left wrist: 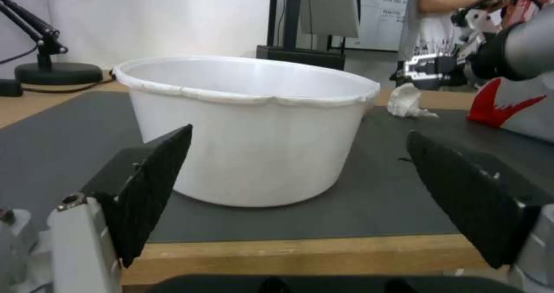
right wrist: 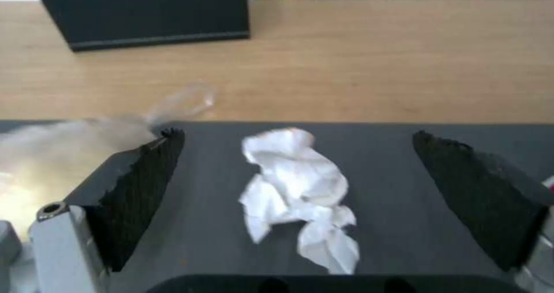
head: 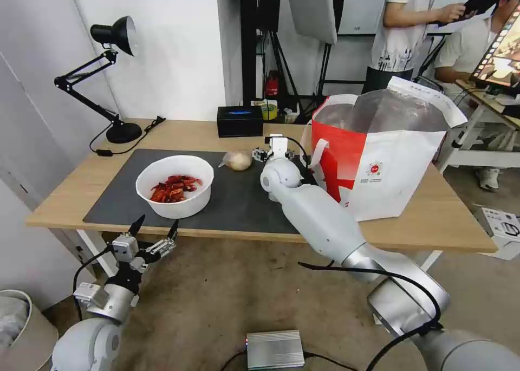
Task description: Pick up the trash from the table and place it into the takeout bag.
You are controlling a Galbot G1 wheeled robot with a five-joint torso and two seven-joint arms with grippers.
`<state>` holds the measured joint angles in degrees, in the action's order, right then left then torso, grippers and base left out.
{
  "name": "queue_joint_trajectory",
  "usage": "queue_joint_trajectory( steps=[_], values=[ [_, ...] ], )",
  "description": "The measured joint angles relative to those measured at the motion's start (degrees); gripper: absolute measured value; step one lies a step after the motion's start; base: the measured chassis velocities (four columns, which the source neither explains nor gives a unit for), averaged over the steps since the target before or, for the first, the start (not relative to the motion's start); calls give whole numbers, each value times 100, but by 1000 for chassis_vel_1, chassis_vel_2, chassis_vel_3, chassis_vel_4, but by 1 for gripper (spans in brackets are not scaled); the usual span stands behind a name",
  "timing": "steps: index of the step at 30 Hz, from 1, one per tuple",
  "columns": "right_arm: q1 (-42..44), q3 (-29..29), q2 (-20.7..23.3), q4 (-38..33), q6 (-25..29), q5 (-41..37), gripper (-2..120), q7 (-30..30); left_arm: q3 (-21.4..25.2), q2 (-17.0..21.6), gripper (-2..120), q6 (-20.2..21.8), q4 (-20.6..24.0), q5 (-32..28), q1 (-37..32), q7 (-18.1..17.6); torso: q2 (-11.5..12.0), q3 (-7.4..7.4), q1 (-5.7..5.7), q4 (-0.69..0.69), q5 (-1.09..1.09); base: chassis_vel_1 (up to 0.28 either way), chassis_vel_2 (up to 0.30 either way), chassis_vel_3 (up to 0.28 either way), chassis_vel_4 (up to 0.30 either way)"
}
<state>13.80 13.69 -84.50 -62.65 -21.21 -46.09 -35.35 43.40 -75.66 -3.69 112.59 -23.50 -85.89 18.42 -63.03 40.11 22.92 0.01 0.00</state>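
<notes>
I'm holding the right gripper point(right wrist: 297, 172) open over the tissue point(right wrist: 297, 193) on the mat point(right wrist: 392, 223); the left gripper point(left wrist: 297, 189) is waiting open before the bowl point(left wrist: 248, 124).

White wall point(head: 162, 46) behind; black desk lamp point(head: 103, 73) at far left corner, cord trailing; black box point(head: 240, 121) near back edge; dark tripod legs point(head: 281, 62) beyond; brownish concrete floor point(head: 216, 306) below; silver box point(head: 275, 349) on floor; round bin point(head: 21, 327) at left
</notes>
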Motion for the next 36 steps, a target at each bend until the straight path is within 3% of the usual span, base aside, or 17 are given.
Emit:
queue_joint_trajectory(
  steps=[8,14,24,36],
  values=[
    [-105,-87,-144,579,-47,19,100,-142,-23,-12,100,-64,-61,0,-20,49,0,0,-1,-1,0,0,0,0,0],
    [-219,-276,-346,1243,81,181,100,157,-20,13,100,-76,-43,-2,-30,75,0,0,0,0,0,0,0,0,0],
    [-172,-435,-513,1658,113,434,100,380,-72,-23,100,-74,-69,26,-11,111,0,0,0,-1,0,0,0,0,0],
    [-112,-544,-522,1733,135,458,60,411,-86,-72,100,-110,-125,31,-17,143,-2,-2,-1,-4,0,0,0,0,0]
  ],
)
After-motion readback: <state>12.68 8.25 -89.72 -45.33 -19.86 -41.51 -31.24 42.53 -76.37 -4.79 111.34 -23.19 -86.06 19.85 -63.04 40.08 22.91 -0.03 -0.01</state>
